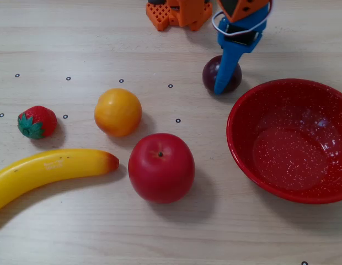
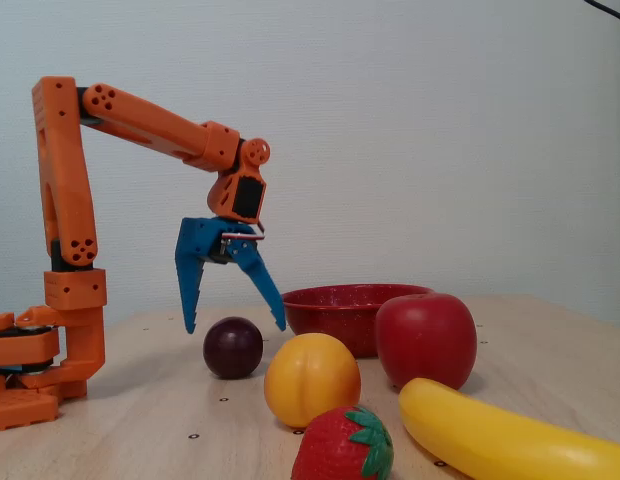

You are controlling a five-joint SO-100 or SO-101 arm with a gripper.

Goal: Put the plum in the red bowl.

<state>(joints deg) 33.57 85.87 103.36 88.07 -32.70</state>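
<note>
Above the plum (image 2: 233,347), gripper (image 2: 235,325) hangs with blue jaws spread wide, nothing held; in this fixed view the tips sit at about the fruit's top, one either side. Plum rests on the table (image 1: 77,232), just beside the red bowl (image 1: 292,141) rim, apart from it. Risks, judged: round glossy fruit may squirt out or roll if the jaws shut off-centre; in the other fixed view one finger (image 1: 226,72) crosses the plum, so depth alignment is uncertain. A nudge could send it toward the orange ball (image 1: 117,112) or apple (image 1: 161,167).
</note>
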